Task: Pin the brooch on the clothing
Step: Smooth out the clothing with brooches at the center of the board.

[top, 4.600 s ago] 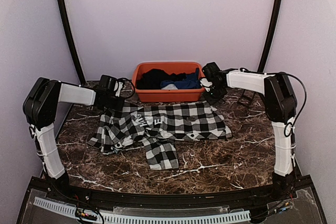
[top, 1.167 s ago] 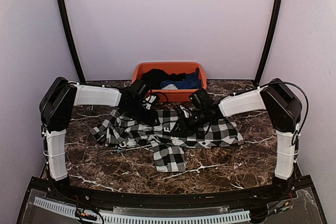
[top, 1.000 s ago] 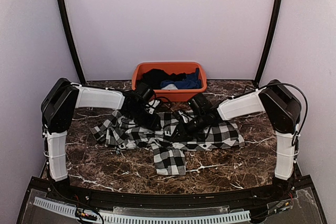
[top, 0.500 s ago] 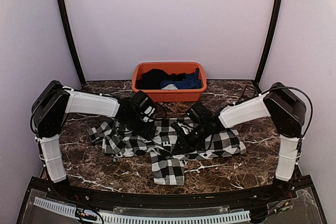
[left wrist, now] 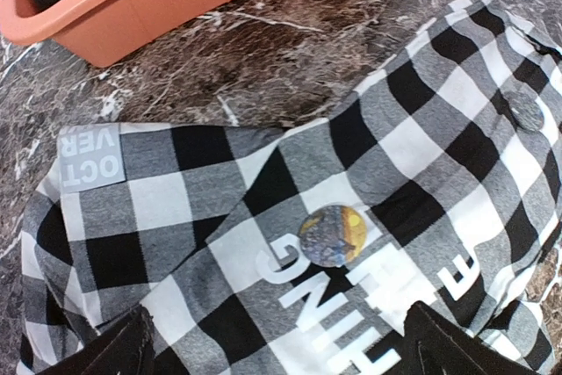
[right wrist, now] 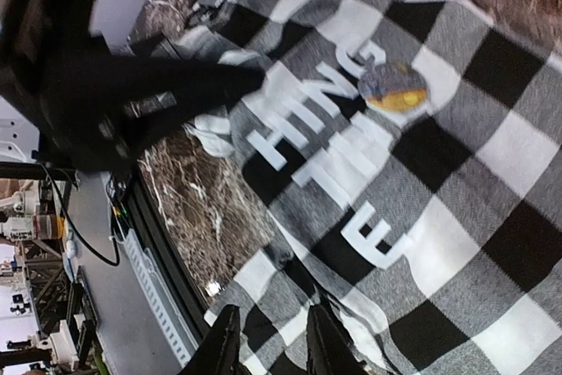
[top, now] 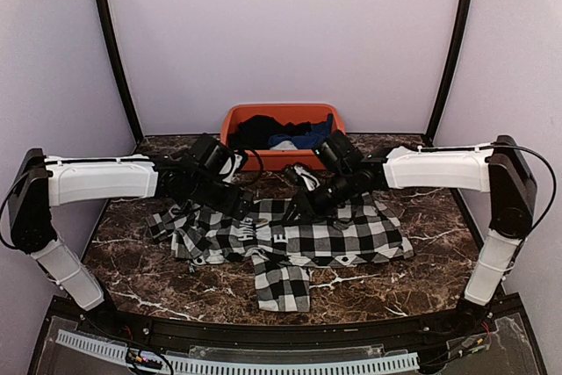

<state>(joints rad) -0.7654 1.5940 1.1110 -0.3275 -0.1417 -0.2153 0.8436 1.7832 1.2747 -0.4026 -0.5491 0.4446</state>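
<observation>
The clothing, a black-and-white check shirt [top: 351,236] with white block letters, lies spread on the marble table. The brooch [left wrist: 332,234], a round disc in blue-grey and yellow, sits on the shirt right by the letters, also plain in the right wrist view [right wrist: 392,85]. Both grippers stand clear of it. My left gripper [left wrist: 285,359] hangs above the lettering, open wide, its fingertips [left wrist: 123,353] far apart and empty. My right gripper [right wrist: 274,347] hovers over the shirt's lower part, its fingers a narrow gap apart with nothing between them. In the top view the brooch shows between both grippers [top: 241,206] [top: 300,208].
An orange basin [top: 237,120] with dark and blue garments stands at the back of the table, just behind both wrists. The shirt's grey label [left wrist: 90,157] shows near the collar. The left arm [right wrist: 132,98] crosses the right wrist view as a dark blur.
The left gripper has opened wide and let go of the brooch, which stays on the shirt. Both arms have risen and drawn back toward the basin.
</observation>
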